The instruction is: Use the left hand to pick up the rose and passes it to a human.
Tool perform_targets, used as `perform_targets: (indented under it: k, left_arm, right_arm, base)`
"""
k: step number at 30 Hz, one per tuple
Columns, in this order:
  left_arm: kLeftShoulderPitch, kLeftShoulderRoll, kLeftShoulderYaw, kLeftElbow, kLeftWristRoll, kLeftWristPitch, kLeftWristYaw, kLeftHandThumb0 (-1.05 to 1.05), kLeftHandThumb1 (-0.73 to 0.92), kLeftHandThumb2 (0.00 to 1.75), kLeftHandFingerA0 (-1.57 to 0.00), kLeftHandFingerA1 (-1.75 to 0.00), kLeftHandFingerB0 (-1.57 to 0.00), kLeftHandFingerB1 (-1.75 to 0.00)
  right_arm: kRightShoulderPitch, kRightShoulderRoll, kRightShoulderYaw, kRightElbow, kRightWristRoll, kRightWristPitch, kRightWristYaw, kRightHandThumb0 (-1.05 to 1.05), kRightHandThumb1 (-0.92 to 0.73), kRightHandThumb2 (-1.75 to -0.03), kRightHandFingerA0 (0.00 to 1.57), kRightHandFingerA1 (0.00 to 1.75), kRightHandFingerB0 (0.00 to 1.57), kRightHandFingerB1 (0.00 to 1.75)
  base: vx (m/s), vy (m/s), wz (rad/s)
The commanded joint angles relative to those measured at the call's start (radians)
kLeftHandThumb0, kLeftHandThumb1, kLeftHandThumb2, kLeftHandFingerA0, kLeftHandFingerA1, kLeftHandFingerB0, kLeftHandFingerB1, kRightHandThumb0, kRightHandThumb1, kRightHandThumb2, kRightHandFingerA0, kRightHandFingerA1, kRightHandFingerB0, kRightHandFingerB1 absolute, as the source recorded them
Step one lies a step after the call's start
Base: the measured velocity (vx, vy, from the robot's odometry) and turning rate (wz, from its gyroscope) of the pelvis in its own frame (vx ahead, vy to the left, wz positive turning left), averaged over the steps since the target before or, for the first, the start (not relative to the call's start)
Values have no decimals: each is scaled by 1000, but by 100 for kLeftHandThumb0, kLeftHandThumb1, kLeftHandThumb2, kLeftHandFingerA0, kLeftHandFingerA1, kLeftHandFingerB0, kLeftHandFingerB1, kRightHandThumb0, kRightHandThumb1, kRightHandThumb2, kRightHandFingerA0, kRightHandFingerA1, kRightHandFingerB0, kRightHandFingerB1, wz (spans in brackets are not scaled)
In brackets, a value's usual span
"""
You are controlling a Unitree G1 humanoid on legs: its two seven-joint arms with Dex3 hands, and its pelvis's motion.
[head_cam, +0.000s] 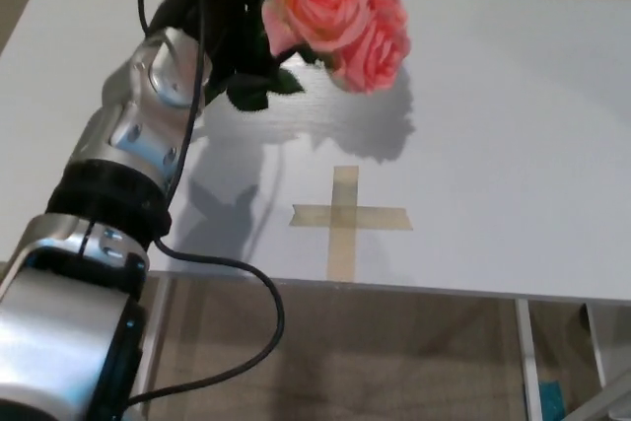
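Left hand [222, 22] clutching rose [335, 7], above white table [513, 145], tape cross [345, 216]

Left arm is extending from the lower left of the frame toward the upper left, silver forearm angled upward. Left hand [225, 25] is sitting near the top edge, black fingers closed in a grasp. Right hand is not showing.

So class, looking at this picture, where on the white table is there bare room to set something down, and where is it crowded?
The white table is bare along its whole right side, and in front beside the tape cross. The near-left strip by the edge is free but shadowed. It is crowded at the far left, where the left hand holds the roses up above the tabletop.
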Motion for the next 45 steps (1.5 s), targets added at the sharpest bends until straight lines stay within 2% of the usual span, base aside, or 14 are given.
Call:
perform_targets:
  k: [1,8,9,11,15,17,21,22,25,27,34,39,45]
  left_arm:
    - [-19,4,16,-58,-66,-1,-63,-16,85,66,-89,-127,-79,-96]
    - [-8,-20,85,-207,-156,78,-117,-16,85,65,-96,-122,-77,-101]
    - [-7,-32,109,-233,-189,96,-124,-16,85,66,-92,-127,-80,-94]
    - [-5,-57,160,-283,-254,125,-139,-15,84,68,-96,-126,-81,-92]
    - [2,-62,167,-306,-254,143,-146,-15,84,68,-96,-126,-81,-92]
    - [3,-130,261,-407,-406,291,-172,-17,82,72,-98,-132,-83,-88]
    - [9,-147,285,-439,-418,333,-177,-17,82,72,-98,-132,-83,-88]
    - [10,-195,356,-449,-524,392,-183,-16,78,71,-100,-135,-86,-85]
    - [12,-220,394,-468,-565,447,-186,-16,78,71,-106,-138,-87,-86]
    - [19,-234,408,-476,-584,460,-193,-16,78,71,-108,-138,-88,-86]
    - [63,-298,427,-534,-617,518,-167,-16,81,66,-108,-137,-90,-83]
    - [95,-309,393,-538,-617,518,-177,-16,82,66,-104,-140,-89,-85]
    - [117,-317,368,-553,-616,537,-140,-15,84,64,-105,-136,-88,-84]
  right_arm:
    - [17,-9,7,5,-10,-2,10,-38,-64,-59,73,48,63,44]
    - [25,-3,6,6,-5,2,9,-38,-64,-59,75,49,63,44]
    - [28,-3,7,6,-5,0,11,-39,-64,-59,76,49,64,44]
    - [34,-4,7,7,-5,-4,16,-39,-64,-59,76,49,64,44]
    - [34,-4,7,6,-5,-4,17,-39,-64,-59,76,49,64,44]
    - [41,-3,10,9,-8,1,16,-41,-60,-62,73,50,59,45]
    - [42,-3,11,9,-8,3,16,-41,-60,-62,73,50,59,45]
    - [43,-2,13,9,-10,4,17,-42,-60,-61,73,50,59,44]
    - [39,0,16,9,-12,7,18,-41,-60,-62,73,50,60,45]
    - [37,0,19,9,-14,7,19,-38,-64,-59,74,48,63,44]
    - [32,5,29,9,-16,8,25,-41,-60,-62,73,50,59,44]
    - [28,6,34,9,-17,7,25,-38,-65,-59,74,49,63,44]
    - [18,5,38,7,-24,10,24,-38,-65,-59,78,50,64,44]
  base:
    - [0,0,0]
    - [0,0,0]
    - [0,0,0]
    - [0,0,0]
    - [0,0,0]
    - [0,0,0]
    - [0,0,0]
    - [0,0,0]
    - [0,0,0]
    - [0,0,0]
    - [0,0,0]
    - [0,0,0]
    - [0,0,0]
